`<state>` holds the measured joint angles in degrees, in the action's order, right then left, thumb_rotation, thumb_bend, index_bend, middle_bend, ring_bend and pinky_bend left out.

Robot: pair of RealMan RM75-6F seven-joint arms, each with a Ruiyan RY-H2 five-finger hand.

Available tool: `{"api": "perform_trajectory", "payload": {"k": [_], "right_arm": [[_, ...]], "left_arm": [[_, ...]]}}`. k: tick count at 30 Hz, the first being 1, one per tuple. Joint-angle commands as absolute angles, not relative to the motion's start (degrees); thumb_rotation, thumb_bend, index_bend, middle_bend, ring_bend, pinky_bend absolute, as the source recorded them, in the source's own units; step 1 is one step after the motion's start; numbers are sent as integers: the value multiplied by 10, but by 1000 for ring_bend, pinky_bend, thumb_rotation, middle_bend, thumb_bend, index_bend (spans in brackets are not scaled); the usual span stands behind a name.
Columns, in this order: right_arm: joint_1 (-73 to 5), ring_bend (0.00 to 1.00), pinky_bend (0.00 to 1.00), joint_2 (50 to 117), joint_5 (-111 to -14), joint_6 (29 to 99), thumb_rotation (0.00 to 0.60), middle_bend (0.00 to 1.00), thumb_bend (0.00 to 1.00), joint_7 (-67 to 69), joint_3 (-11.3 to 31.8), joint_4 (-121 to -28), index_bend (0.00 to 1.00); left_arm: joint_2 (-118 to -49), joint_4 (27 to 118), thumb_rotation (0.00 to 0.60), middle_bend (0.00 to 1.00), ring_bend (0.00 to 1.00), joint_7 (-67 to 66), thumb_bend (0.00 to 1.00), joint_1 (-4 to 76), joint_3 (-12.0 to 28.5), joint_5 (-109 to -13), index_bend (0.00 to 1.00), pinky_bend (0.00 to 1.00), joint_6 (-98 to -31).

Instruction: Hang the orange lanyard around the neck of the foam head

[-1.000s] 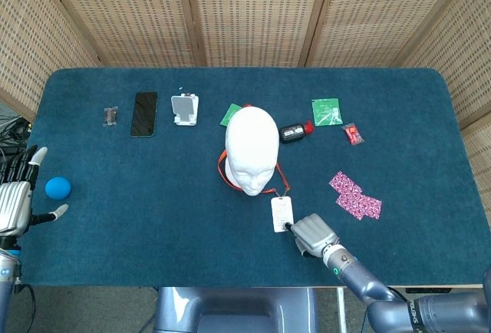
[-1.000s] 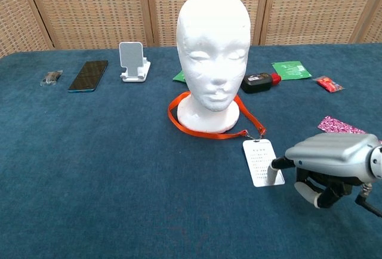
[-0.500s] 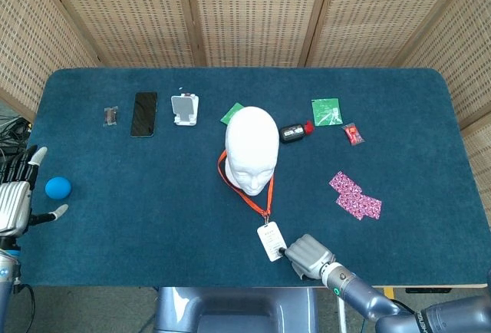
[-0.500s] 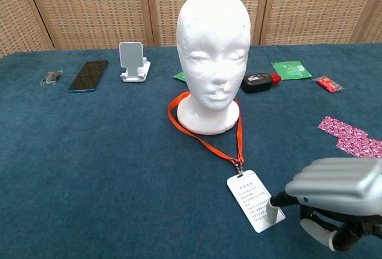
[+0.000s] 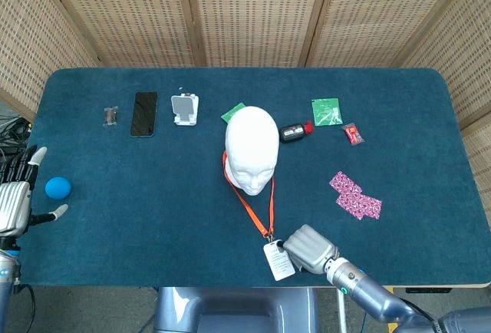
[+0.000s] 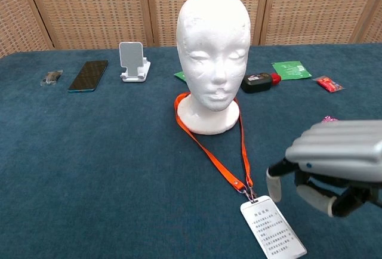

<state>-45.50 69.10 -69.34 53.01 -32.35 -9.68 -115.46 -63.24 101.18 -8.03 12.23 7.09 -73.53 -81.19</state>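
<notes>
- i'm keeping my left hand (image 5: 17,195) idle at the table's left edge, fingers spread and holding nothing, just beside the blue ball (image 5: 57,188); it is sitting where it sat a second ago.
- along the far side, left to right, i'm seeing a small wrapped item (image 5: 111,116), a dark phone (image 5: 143,113) lying flat, and a white phone stand (image 6: 132,61); no writing is readable on any of them.
- the foam head (image 6: 213,50) is standing upright mid-table, facing me.
- the orange lanyard (image 6: 218,157) is looping around the base of the foam head, its two straps running toward the near edge. a second ago it was lying slack around the base; now it is stretched long.
- the white badge card (image 6: 272,235) is carrying printed lines too small for me to read. it has come nearer to the table edge than before.
- my right hand (image 6: 334,166) is hovering just right of the badge, fingers curled in; i cannot tell whether it is touching it.
- to the right, a black bottle (image 5: 292,132), a green packet (image 5: 326,110), a red packet (image 5: 353,133) and pink patterned cards (image 5: 355,196) are lying unmoved.
</notes>
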Motion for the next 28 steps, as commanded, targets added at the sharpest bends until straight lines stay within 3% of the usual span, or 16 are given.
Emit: {"api": "perform_trajectory", "payload": {"k": [1,9,11,12,13,14,15,16,18,28], "right_arm": [[-414,778,932,639,-788,581,600,842,891,-253,-101,-1123,382],[-351,769,929,607,-901,679,600,830,878,-168,-118,-1031,385],[-330,730,892,609,-919,722,600,780,751,-148,-112,-997,347],[-316,668,820,613,-924,747,600,703,580,-137,-107,-977,295],[-301,558,683,618,-922,773,600,574,364,-130,-99,-956,216],[-292,449,553,621,-919,787,600,460,227,-126,-94,-946,154],[-272,261,331,627,-901,811,600,270,83,-122,-83,-933,72],[-246,109,144,626,-850,830,600,118,14,-109,-69,-938,19],[-225,0,6,629,-821,847,600,3,0,-97,-54,-953,0],[-166,0,0,660,-813,886,600,0,0,-87,-34,-916,0]], "left_arm": [[-633,1011,600,0,0,-81,97,121,70,-739,0,0,-814],[-636,1013,600,0,0,-82,97,113,65,-752,0,0,-825],[-637,1012,600,0,0,-82,90,110,62,-757,0,0,-829],[-638,1010,600,0,0,-81,61,108,60,-761,0,0,-831],[-638,1009,600,0,0,-79,42,105,58,-765,0,0,-834],[-639,1007,600,0,0,-78,14,104,56,-769,0,0,-836],[-639,1004,600,0,0,-74,0,101,53,-776,0,0,-839],[-640,997,600,0,0,-71,0,95,47,-785,0,0,-846],[-646,982,600,0,0,-59,0,87,41,-802,0,0,-859],[-651,950,600,0,0,-27,0,65,35,-818,0,0,-882]]}}
